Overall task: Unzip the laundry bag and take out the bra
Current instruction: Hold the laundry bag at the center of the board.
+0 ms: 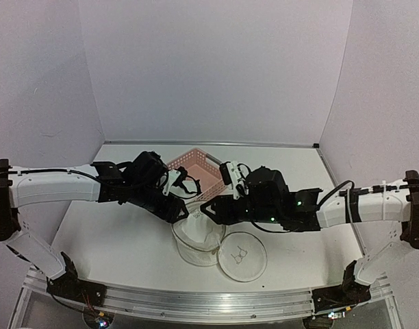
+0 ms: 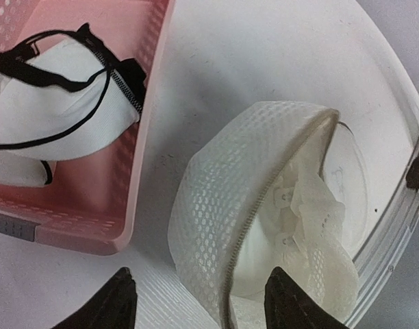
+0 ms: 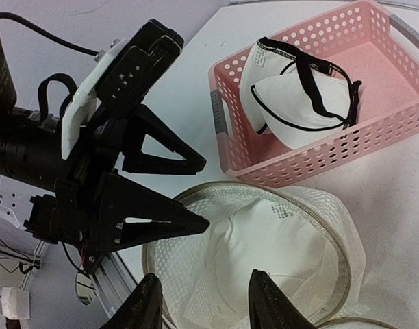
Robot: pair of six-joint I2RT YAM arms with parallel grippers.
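Top external: fixed, high and behind the robot, tilted down and forward across the bench; far off, whole work area in frame. Left wrist: riding above own left tool, aimed steeply down, very near the laundry bag and one corner of the pink basket. Right wrist: behind own right tool, near, slanting over the bag toward the basket, left tool alongside. Shared by all three: bag and basket.
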